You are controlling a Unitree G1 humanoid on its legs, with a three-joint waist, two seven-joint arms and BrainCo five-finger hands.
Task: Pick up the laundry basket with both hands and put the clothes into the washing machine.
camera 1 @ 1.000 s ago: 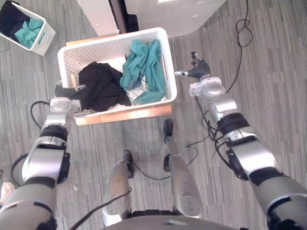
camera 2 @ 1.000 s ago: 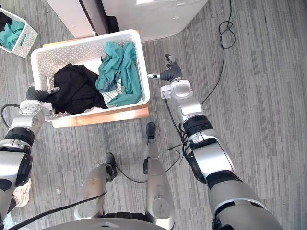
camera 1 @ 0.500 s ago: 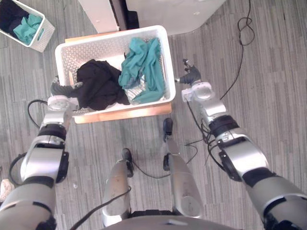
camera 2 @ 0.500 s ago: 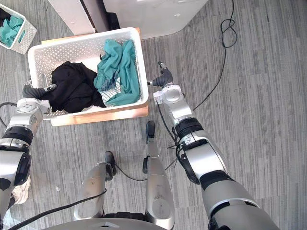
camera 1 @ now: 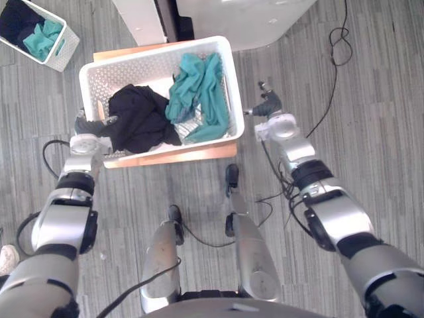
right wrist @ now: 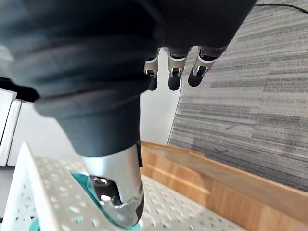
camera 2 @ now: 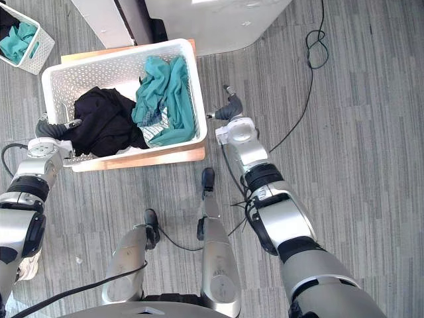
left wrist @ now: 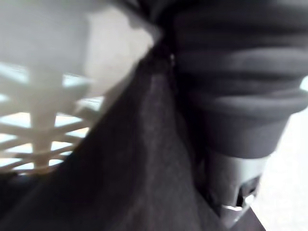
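The white laundry basket [camera 1: 159, 57] stands on a wooden board [camera 1: 173, 156] on the floor, in front of the white washing machine [camera 1: 242, 18]. Inside lie a black garment [camera 1: 140, 119] and a teal garment [camera 1: 199, 93]. My left hand [camera 1: 89, 126] rests at the basket's left rim, against the black garment [left wrist: 120, 159]. My right hand [camera 1: 268, 106] hovers just off the basket's right side, a small gap away, open and holding nothing. Its straight fingers [right wrist: 171, 72] point over the floor, and its thumb [right wrist: 115, 192] reaches toward the basket's rim [right wrist: 29, 185].
A smaller white basket [camera 1: 59, 53] with dark and teal clothes stands at the far left. A black cord [camera 1: 338, 40] loops on the floor at the far right. Grey plank floor surrounds the board.
My right hand has come in closer to the basket's right side. The left hand has stayed at the left rim. The camera has shifted a little.
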